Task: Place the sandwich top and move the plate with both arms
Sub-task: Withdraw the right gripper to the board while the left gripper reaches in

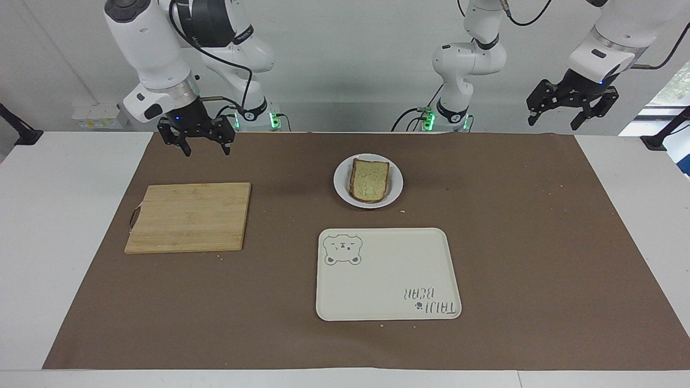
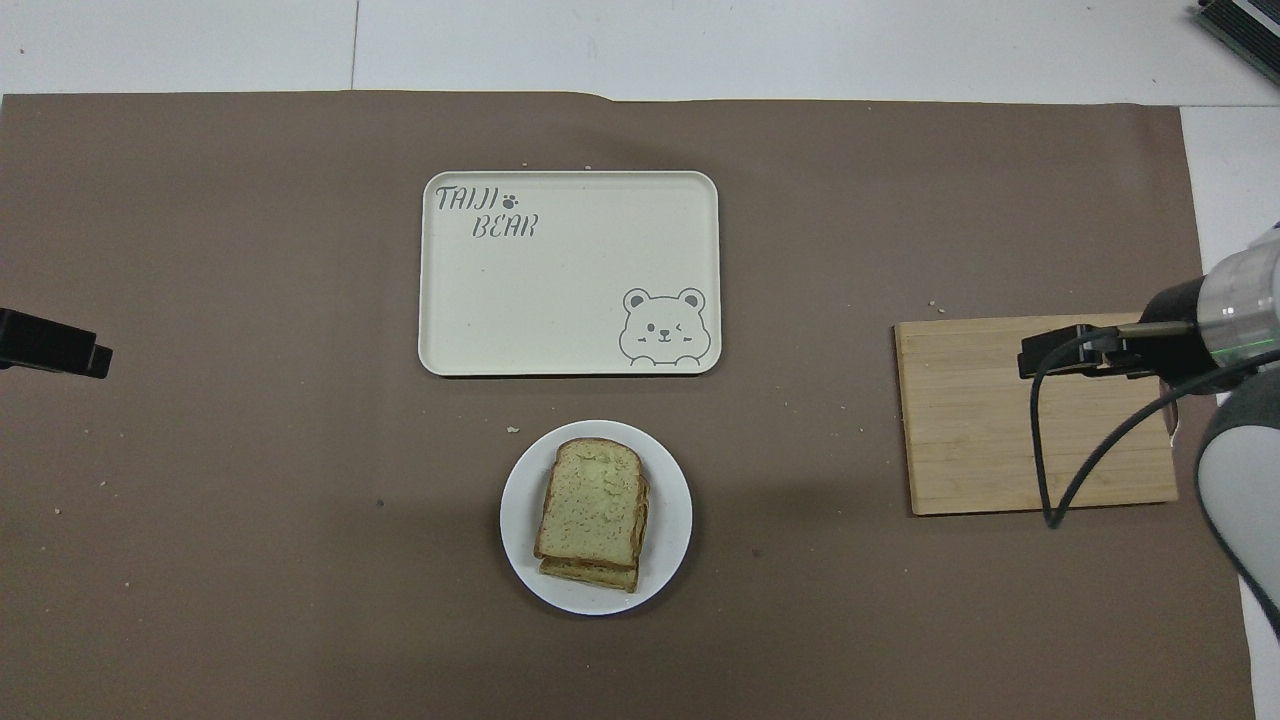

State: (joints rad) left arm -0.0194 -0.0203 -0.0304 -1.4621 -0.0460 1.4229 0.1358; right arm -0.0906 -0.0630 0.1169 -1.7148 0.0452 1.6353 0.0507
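Note:
The sandwich top lies flat on a second slice, on the small white plate in the middle of the mat. My right gripper hangs open and empty, pointing down, over the mat by the cutting board, well apart from the plate. My left gripper waits raised and open over the left arm's end of the mat, holding nothing.
A cream tray with a bear drawing lies farther from the robots than the plate. A bare wooden cutting board lies toward the right arm's end. Crumbs dot the brown mat.

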